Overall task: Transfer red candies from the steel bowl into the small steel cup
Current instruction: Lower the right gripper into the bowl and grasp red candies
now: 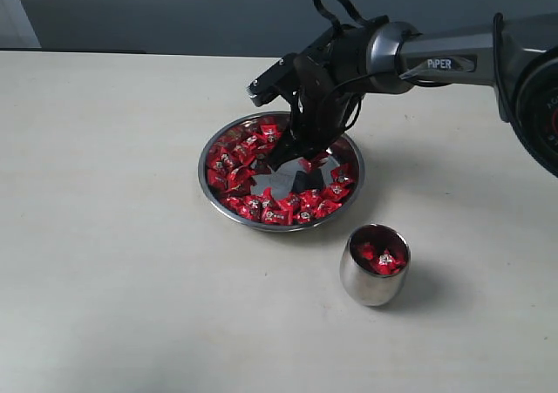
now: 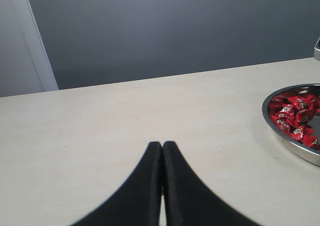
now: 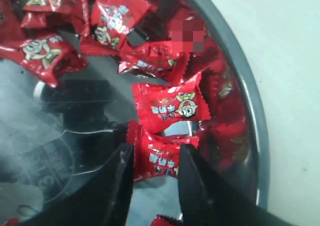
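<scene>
Right pincer (image 3: 155,153) is seen down inside the bowl (image 3: 252,136), with one candy (image 3: 161,162) bracketed by its fingers.
On the desk (image 1: 113,236) the bowl is ringed with red candies (image 1: 240,171), and the cup (image 1: 375,280), already holding a few, is stood just beside it. The bracketed candy is laid with its long axis across the gap, finger to finger; whether it is squeezed cannot be told. The left pincer (image 2: 162,151) is pressed together off to the side, so the right arm is judged nearer.
</scene>
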Controlling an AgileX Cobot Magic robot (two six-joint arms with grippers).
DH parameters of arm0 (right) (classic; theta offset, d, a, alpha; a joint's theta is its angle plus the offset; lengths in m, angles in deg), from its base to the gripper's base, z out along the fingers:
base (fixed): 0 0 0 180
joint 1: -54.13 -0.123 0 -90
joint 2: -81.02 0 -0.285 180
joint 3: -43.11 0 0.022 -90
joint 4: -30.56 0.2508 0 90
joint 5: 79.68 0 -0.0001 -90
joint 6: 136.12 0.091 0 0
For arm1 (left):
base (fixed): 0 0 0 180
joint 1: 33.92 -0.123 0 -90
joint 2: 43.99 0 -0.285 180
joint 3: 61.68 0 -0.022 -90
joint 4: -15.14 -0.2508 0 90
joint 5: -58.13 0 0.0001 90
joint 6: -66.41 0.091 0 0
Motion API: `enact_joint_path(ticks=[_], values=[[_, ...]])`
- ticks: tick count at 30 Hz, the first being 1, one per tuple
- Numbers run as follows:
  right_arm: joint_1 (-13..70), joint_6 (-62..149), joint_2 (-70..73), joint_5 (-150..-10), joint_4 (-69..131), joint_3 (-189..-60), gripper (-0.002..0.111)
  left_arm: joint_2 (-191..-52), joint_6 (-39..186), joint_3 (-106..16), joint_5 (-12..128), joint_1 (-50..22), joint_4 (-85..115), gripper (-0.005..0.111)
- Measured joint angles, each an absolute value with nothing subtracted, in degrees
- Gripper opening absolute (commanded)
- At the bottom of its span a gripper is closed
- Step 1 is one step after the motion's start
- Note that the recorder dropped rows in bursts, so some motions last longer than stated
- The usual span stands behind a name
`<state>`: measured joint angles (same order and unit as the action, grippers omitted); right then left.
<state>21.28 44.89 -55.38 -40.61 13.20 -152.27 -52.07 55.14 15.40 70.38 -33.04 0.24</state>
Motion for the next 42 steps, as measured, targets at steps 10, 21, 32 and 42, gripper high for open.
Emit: enact_joint_path(ticks=[10,21,32,42], values=[[21.3,45.0,-55.4,-40.1,16.7,-152.3,0.031,-52.1,55.1,15.4,70.4,-33.0,0.2,0.000],[21.3,45.0,-55.4,-37.3,20.0,-152.3,0.031,-52.1,55.1,15.4,70.4,-33.0,0.2,0.000],[21.3,45.0,-56.9,-38.7,21.1,-152.6,0.020,-52.1,55.1,15.4,70.4,-33.0,0.2,0.000],[21.3,45.0,-52.0,-37.4,21.6,-152.6,0.000,-52.1,55.1,15.4,70.4,-33.0,0.2,0.000]])
